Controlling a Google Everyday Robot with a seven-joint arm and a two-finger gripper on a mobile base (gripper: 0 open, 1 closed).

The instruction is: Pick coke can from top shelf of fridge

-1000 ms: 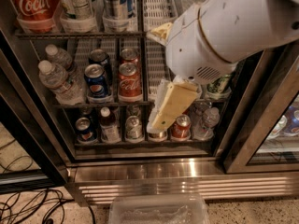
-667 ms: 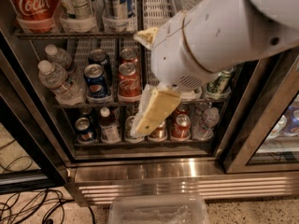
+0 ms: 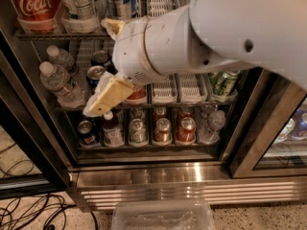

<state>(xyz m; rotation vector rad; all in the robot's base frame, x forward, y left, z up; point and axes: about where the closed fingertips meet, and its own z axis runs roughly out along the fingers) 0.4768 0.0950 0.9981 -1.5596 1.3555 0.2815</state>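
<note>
The coke can [image 3: 32, 5], red with white script, stands at the far left of the top shelf [image 3: 57, 34], a dark wire rack with pale lane trays, in the open fridge [image 3: 187, 175]. Taller silver cans [image 3: 79, 4] stand to its right. My gripper [image 3: 98, 68], with cream fingers [image 3: 106, 97], is open and empty. It hangs in front of the middle rack, below and to the right of the coke can, with its upper finger at the level of the top shelf. My white arm [image 3: 216, 32] hides the right side of the upper racks.
Water bottles [image 3: 60, 83] and a blue Pepsi can [image 3: 95, 75] stand on the middle rack, a green can [image 3: 223, 83] at its right. Short cans [image 3: 163, 129] fill the lower rack. A clear plastic bin [image 3: 163, 217] and cables [image 3: 29, 210] lie on the floor.
My arm and gripper have swung left across the fridge front, from the centre lanes to the left lanes, and now fill more of the view. The coke can has not moved.
</note>
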